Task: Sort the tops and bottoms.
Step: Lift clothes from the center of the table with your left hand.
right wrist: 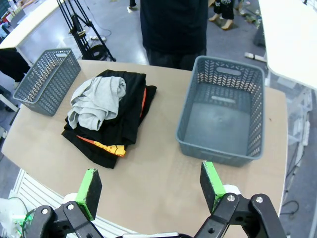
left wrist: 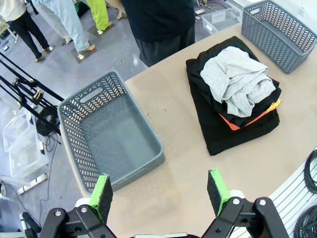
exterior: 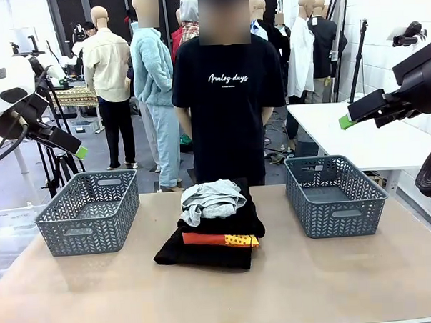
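Observation:
A stack of folded clothes sits at the table's middle. On top lies a light grey-white top. Under it is a black bottom, then a bright orange top with a yellow dotted patch, then another black bottom. My left gripper hangs open high above the table's left side. My right gripper hangs open high at the right. Both hold nothing.
A grey basket stands left of the stack, and another grey basket stands to the right. A person in a black T-shirt stands at the far edge behind the stack. A white table is at far right.

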Controlling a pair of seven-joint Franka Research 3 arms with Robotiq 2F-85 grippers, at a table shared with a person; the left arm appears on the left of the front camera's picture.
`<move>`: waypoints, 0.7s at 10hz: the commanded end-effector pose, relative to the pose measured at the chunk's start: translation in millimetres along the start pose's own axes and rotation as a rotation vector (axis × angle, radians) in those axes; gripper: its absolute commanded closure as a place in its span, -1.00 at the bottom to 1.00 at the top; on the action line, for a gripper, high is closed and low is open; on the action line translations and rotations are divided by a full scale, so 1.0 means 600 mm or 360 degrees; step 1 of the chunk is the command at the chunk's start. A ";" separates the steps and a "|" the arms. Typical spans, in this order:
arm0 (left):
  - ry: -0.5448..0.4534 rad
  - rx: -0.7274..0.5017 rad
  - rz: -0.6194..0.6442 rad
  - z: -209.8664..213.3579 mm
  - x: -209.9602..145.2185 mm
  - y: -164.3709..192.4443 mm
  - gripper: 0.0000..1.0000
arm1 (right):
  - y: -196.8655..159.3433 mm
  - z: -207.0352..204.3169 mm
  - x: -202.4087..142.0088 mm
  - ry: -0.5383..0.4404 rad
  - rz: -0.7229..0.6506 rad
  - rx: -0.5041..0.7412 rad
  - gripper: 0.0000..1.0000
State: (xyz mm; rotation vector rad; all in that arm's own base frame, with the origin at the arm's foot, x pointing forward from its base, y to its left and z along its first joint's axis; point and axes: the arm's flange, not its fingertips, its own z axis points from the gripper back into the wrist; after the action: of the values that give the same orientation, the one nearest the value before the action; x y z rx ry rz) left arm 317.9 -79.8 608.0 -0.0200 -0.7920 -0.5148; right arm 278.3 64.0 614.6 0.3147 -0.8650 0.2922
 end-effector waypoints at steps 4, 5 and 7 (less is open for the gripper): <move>0.0259 -0.0058 0.0102 -0.223 0.099 -0.070 -1.00 | 0.000 -0.001 0.000 0.0009 0.0001 0.0013 -1.00; 0.0254 -0.0079 0.0096 -0.241 0.120 -0.084 -1.00 | 0.000 -0.001 0.000 0.0009 0.0001 0.0013 -1.00; 0.0247 -0.0074 0.0051 -0.261 0.165 -0.104 -1.00 | 0.000 -0.001 0.000 0.0009 0.0001 0.0013 -1.00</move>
State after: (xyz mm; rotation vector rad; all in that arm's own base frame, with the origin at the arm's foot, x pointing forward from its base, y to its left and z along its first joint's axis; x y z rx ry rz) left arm 446.5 -208.8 537.6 -0.0610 -0.6207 -0.5161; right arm 278.2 64.4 614.6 0.3133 -0.8649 0.2928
